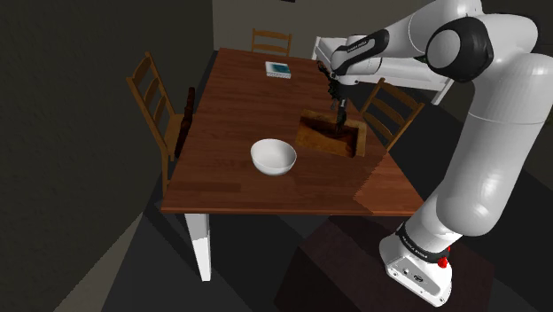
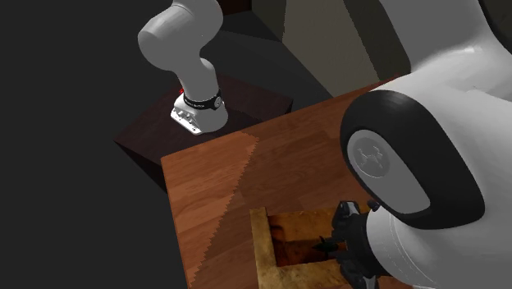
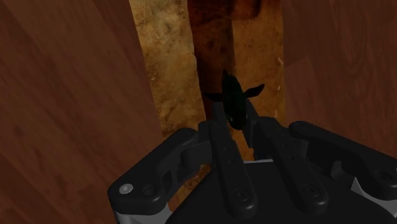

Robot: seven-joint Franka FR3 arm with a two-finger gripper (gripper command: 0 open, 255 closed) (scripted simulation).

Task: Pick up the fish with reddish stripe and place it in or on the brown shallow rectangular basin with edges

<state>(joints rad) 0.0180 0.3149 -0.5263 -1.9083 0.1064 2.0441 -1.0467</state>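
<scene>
In the wrist view my gripper is shut on a small dark fish; its tail and fins stick out past the fingertips, and no stripe colour shows in the shadow. Right below it lies the brown shallow basin with its rough raised rim. The shoulder view has the gripper pointing down over the basin on the table's far right part, its fingertips just above the basin floor. Seen in the second exterior view, the fish hangs over the basin, partly hidden by the arm.
A white bowl stands on the wooden table left of the basin. A small book lies near the far edge. Wooden chairs stand around the table; one is close behind the basin.
</scene>
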